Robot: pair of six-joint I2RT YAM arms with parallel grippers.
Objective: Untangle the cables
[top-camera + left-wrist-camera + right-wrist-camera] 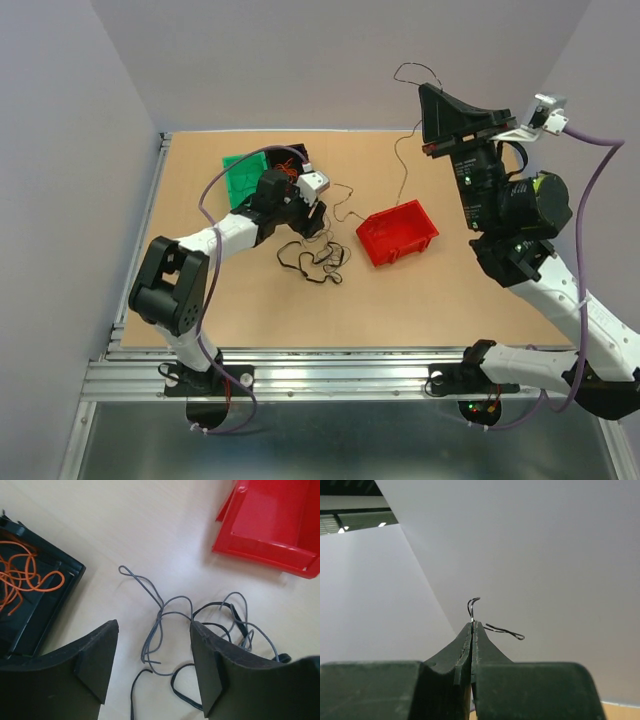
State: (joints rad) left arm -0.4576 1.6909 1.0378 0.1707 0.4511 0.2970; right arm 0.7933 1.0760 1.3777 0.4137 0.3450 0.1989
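Right gripper (472, 625) is clamped on a thin cable (472, 605), whose short end loops just beyond the fingertips. Left gripper (154, 627) stands open, with the tangle (220, 617) lying unrestrained between and beside its fingers. Risk: an upward pull may tighten the knots or slip the short end free.

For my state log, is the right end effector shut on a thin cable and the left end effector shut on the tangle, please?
Not quite: the left wrist view shows the left end effector open above the tangle. The right end effector is indeed shut on a thin cable.
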